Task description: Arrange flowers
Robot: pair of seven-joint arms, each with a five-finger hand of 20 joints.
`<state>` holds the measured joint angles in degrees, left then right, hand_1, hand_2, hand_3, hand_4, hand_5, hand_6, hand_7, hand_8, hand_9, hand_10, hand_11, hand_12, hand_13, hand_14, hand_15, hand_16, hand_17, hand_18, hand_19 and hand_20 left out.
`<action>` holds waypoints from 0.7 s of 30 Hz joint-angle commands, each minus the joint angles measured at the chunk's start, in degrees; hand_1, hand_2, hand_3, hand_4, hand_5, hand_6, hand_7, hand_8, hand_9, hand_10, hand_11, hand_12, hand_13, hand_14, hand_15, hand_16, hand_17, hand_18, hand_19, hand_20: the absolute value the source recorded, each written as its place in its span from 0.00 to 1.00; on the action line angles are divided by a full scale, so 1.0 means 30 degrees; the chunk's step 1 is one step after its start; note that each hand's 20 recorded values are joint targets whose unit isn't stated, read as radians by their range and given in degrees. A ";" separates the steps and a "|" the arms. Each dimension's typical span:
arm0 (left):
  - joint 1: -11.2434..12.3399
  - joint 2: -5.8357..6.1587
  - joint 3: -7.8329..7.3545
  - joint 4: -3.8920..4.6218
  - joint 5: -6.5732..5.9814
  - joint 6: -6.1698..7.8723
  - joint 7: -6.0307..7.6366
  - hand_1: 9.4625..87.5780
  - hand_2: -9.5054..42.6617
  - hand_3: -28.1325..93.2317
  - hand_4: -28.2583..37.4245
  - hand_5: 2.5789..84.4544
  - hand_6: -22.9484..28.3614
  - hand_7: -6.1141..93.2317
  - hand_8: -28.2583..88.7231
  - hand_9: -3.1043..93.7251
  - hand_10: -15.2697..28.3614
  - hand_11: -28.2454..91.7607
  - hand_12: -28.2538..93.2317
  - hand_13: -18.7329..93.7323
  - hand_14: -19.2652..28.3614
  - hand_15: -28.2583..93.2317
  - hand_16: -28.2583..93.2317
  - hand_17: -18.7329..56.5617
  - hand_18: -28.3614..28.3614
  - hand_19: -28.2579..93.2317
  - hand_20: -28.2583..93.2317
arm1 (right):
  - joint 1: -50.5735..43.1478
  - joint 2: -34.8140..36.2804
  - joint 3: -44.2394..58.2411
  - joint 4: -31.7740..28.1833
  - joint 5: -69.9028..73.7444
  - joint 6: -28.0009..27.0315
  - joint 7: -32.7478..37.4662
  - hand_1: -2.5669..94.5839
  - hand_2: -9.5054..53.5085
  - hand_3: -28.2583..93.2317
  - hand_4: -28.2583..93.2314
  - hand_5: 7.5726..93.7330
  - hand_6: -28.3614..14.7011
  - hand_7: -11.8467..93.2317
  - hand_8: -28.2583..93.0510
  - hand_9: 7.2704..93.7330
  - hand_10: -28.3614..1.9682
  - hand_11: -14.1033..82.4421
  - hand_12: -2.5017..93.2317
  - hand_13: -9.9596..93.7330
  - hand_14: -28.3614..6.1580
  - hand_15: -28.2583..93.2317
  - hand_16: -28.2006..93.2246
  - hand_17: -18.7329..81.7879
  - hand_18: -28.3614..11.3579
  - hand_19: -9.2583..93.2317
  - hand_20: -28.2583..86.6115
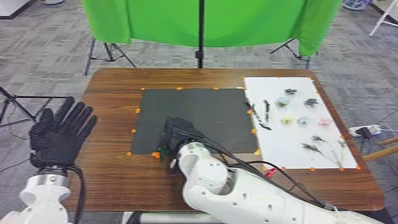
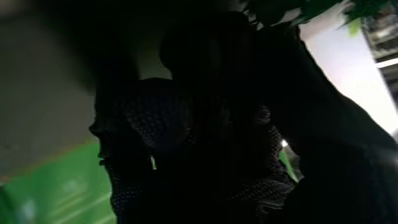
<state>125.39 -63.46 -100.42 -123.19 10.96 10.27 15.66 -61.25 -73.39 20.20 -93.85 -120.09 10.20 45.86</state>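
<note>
In the head view, my right hand (image 1: 182, 131) is low over the left front part of the black mat (image 1: 209, 105). A leafy green stem (image 2: 311, 7) reaches past the fingers of my right hand (image 2: 160, 115) in the right wrist view; they are curled together round it, the grip itself in deep shadow. My left hand (image 1: 60, 135) stays over the table's left edge, fingers straight. On the white mat (image 1: 275, 155) lie dark blue flowers (image 1: 311, 102), a yellow flower (image 1: 286, 120), a pale blue one (image 1: 303, 121), a pink one (image 1: 324, 121), dark twigs (image 1: 258, 116) and thin green sprigs (image 1: 314, 148).
The brown table (image 1: 111, 170) surrounds both mats, whose edges carry orange tape. Cables run along my right arm, which crosses the table's front right part. A green backdrop (image 1: 213, 25) and a black stand (image 1: 200, 56) are beyond the far edge.
</note>
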 commanded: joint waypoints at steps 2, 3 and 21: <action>-0.0414 -0.0018 0.0604 0.0426 0.0108 -0.0371 -0.0307 0.23 0.46 0.84 0.00 0.48 0.63 0.08 0.19 0.39 0.68 0.34 0.31 0.39 0.67 0.37 0.18 0.21 0.70 0.41 0.31 | -0.0358 -0.0956 0.0375 0.1112 0.0297 0.0864 0.1436 0.56 0.00 0.83 0.06 0.77 0.56 0.51 0.34 0.85 0.51 0.42 0.51 0.79 0.47 0.83 0.45 0.52 0.07 0.88 0.48; -0.0351 -0.0035 0.0561 0.0397 0.0105 -0.0368 -0.0279 0.23 0.46 0.84 0.00 0.48 0.63 0.08 0.19 0.39 0.68 0.34 0.31 0.39 0.67 0.37 0.18 0.21 0.70 0.41 0.31 | -0.0443 -0.0959 0.0509 0.1078 0.0395 0.0763 0.1432 0.56 0.00 0.83 0.06 0.77 0.56 0.50 0.33 0.84 0.51 0.42 0.50 0.79 0.47 0.83 0.45 0.52 0.07 0.88 0.48; -0.0443 -0.0232 0.0496 0.0479 -0.0035 -0.0365 -0.0338 0.22 0.44 0.85 0.00 0.49 0.62 0.10 0.19 0.40 0.68 0.35 0.31 0.39 0.67 0.39 0.19 0.21 0.69 0.41 0.31 | -0.0794 -0.0639 0.1337 -0.0210 0.1850 0.0281 0.2133 0.43 0.00 0.87 0.06 0.73 0.53 0.29 0.13 0.80 0.36 0.50 0.27 0.78 0.43 0.81 0.44 0.50 0.06 0.90 0.44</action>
<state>123.34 -63.34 -98.19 -121.85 10.94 9.65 15.45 -62.36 -76.94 23.94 -93.07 -116.61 11.52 50.55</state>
